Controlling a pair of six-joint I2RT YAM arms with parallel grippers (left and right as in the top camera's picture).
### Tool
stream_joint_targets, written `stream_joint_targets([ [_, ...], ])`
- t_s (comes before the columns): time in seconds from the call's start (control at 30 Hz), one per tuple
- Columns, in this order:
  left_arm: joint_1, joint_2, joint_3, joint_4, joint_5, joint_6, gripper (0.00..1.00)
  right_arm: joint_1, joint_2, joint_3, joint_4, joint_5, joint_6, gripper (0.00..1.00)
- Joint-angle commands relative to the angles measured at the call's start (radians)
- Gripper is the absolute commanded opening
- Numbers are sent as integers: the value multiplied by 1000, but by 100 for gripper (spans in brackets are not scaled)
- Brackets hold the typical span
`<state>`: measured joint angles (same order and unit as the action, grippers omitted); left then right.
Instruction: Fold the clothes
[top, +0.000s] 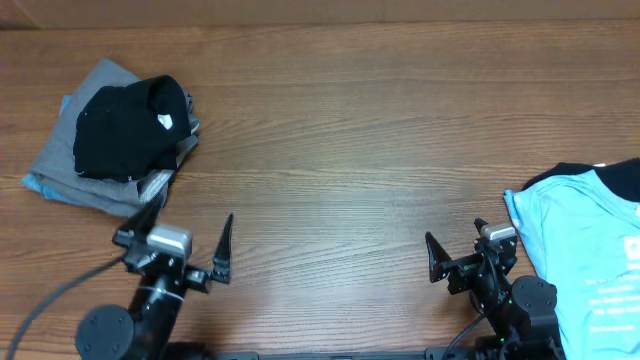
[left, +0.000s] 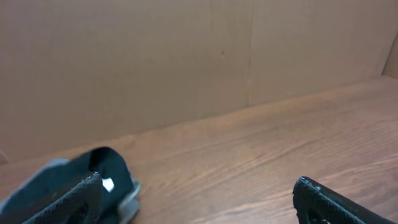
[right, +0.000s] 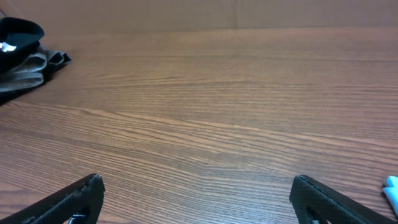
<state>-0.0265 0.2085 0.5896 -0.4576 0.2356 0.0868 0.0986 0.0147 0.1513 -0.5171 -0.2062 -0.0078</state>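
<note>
**Claw state.** The left claw (top: 185, 238) has its jaws spread wide and holds nothing. It sits at the near edge of the table (top: 330, 120), just in front of the stacked clothes. The right claw (top: 455, 245) is equally wide and empty, at the near edge just beside the blue shirt (top: 585, 250). Neither claw touches cloth.

**Location of work items.** The black garment (top: 125, 125) lies bunched on top of the grey garment (top: 55, 165) at the far left. This stacking suggests a put-away pile, kept aside so the bare centre can serve as the folding surface. The blue shirt lies flat and unfolded at the right edge, partly outside the overhead view, and is judged the next item.

**Next step (judgement).** The wide jaw setting suits a pinch on a flat hem. The right claw is the nearer one to draw the shirt toward the centre. It may catch only one layer.
</note>
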Motion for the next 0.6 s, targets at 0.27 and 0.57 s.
stream_joint_targets([
  [0.27, -6, -206, -325, 146, 35, -24, 100, -5, -12, -8, 0, -5, -8, 100],
  [0.57, -6, -205, -507, 337, 42, -24, 100, -5, -12, -7, 0, -5, -7, 100],
])
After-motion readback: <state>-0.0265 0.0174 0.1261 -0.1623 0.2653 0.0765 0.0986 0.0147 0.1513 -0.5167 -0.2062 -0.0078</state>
